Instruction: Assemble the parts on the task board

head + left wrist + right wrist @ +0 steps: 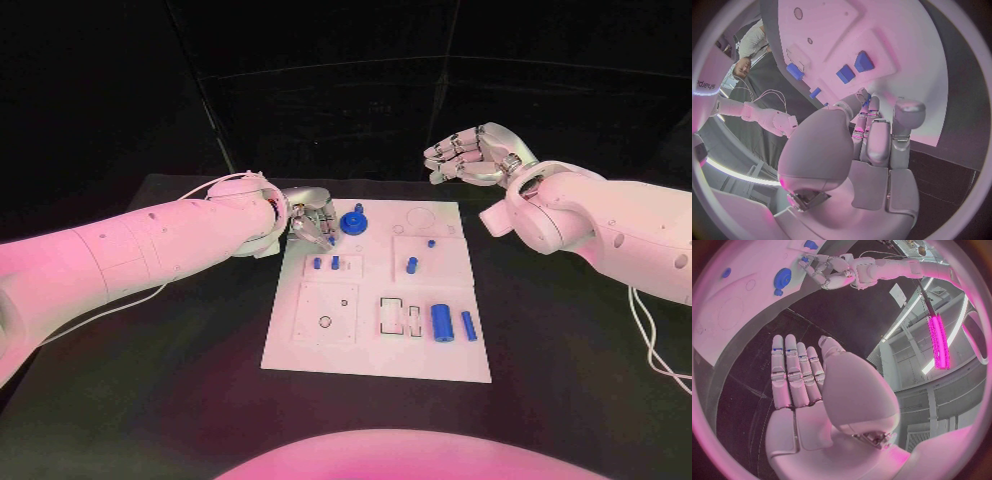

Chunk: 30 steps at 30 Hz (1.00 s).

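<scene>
- The board (378,340) lies mid-desk (173,380). Most parts look loose on it: two small ones (326,264) left of centre, one (411,265) on the right panel, two cylinders (453,323) near the front.
- A round knobbed part (355,220) sits at the back edge, perhaps already seated; I cannot tell.
- The left robot hand (310,225) hovers just beside that part, fingers curled together, apparently holding a small blue part.
- The right robot hand (473,155) is raised behind the board, empty, its fingers loosely bent side by side.
- Most assembly seems left.
</scene>
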Tool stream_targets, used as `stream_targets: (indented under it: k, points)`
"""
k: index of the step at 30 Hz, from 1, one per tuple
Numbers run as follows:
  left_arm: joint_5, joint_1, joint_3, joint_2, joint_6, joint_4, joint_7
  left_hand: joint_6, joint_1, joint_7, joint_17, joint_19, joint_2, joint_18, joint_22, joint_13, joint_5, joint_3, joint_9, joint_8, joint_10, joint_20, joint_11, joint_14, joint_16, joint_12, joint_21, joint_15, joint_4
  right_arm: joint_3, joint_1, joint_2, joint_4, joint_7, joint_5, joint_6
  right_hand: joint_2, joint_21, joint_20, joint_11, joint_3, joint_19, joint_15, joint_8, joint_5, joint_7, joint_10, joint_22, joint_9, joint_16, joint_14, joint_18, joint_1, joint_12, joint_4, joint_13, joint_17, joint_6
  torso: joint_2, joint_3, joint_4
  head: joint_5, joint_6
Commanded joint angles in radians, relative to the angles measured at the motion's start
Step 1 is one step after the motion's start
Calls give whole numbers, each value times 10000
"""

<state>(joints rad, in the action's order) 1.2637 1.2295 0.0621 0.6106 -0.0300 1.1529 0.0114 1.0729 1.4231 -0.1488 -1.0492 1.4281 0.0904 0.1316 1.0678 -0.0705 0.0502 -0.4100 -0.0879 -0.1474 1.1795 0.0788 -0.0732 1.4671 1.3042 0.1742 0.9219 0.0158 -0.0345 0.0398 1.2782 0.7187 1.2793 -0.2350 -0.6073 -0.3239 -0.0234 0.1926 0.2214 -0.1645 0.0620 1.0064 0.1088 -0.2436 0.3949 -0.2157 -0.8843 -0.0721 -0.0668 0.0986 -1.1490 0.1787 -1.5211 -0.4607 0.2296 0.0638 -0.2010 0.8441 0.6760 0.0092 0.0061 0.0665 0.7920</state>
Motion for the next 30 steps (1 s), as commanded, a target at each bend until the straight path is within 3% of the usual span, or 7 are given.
stream_targets:
  k: [1, 7, 14, 30]
  points:
    - [5, 13, -4, -4, -72, 3, 34, 72, -78, 10, 33, -23, 63, -59, 5, -8, -20, -64, 20, 63, 80, 52, -18, 86, 19, -54, 13, -34, 6, -6, 19, 3, 16, -48, -13, 50, 1, -35, -8, 4, 65, 95, 36, -59, 68, -106, -23, 11, 11, -40, -49, 37, 53, 46, 18, -12, 12, -11, -2, 0, 6, -10, -3]
    - [5, 13, -2, -1, -117, 4, 101, -61, -208, -49, 129, -78, 169, -47, -44, 29, -20, -85, 82, 184, -72, 62, -76, 46, -19, -201, -82, -63, -5, -6, 19, 4, 17, -49, -13, 59, -3, -49, -8, 2, 85, 101, 38, -58, 65, -109, -20, 14, 12, -46, -48, 36, 66, 50, 22, -12, 15, -16, -4, -3, 7, -9, 20]
    - [5, 13, 2, -7, -166, 17, 174, -496, -608, -189, 338, -200, 520, -29, -200, 70, -21, 60, 218, 497, -488, 152, -248, -48, -107, -515, -335, -203, 93, -6, 19, 1, 13, -49, -13, 67, -3, -49, -8, 2, 85, 101, 38, -58, 65, -109, -20, 14, 12, -46, -48, 36, 66, 50, 22, -12, 15, -16, -6, -9, 14, 5, 21]
    - [4, 13, 5, 75, 73, 109, 248, -580, -667, -239, 414, -243, 606, -12, -235, 56, -15, 105, 226, 588, -664, 204, -305, -84, -117, -651, -410, -252, 82, -6, 18, 0, -7, 25, -54, 71, -49, -144, 1, -13, 146, 47, 54, -41, 61, -117, 47, 38, 17, -124, 55, 29, 96, 87, 12, -16, 50, -63, -7, -10, 2, 28, -7]
